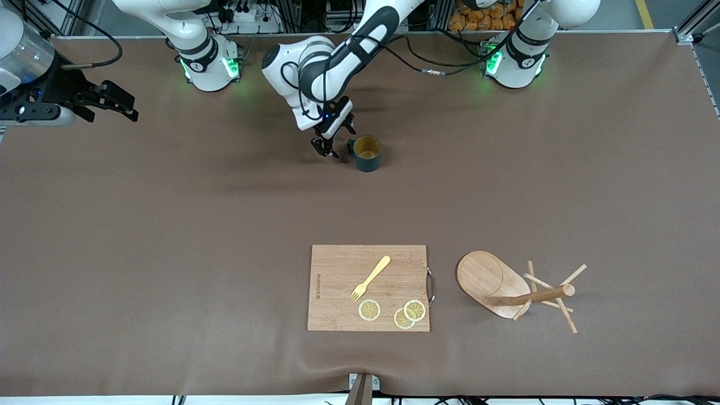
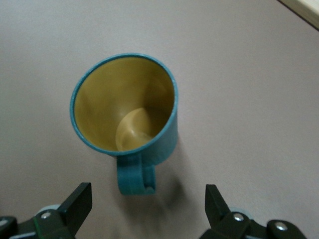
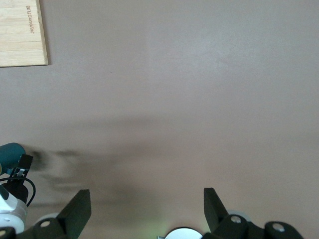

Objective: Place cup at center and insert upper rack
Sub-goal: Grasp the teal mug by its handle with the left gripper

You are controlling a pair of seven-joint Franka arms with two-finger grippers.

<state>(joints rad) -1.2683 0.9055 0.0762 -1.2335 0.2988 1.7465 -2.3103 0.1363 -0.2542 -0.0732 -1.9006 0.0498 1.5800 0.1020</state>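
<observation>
Nearest the front camera lay a wooden cutting board (image 1: 368, 287) carrying a yellow fork (image 1: 370, 278) and 3 lemon slices (image 1: 403, 312). Beside it, toward the left arm's end of the table, the upper rack (image 1: 514, 289) stood upright, oval base flat and pegs splayed above the table.

Farther from the camera, the cup (image 1: 367, 153) stood upright on the table, handle turned toward the left gripper (image 1: 333, 139). That gripper sat low just beside the handle, fingers spread wide, holding nothing; whether a fingertip touched the handle could not be confirmed. The placement suggested an approach to grasp at the handle side.

At the right arm's end, the right gripper (image 1: 121, 101) waited, fingers wide apart and empty.
</observation>
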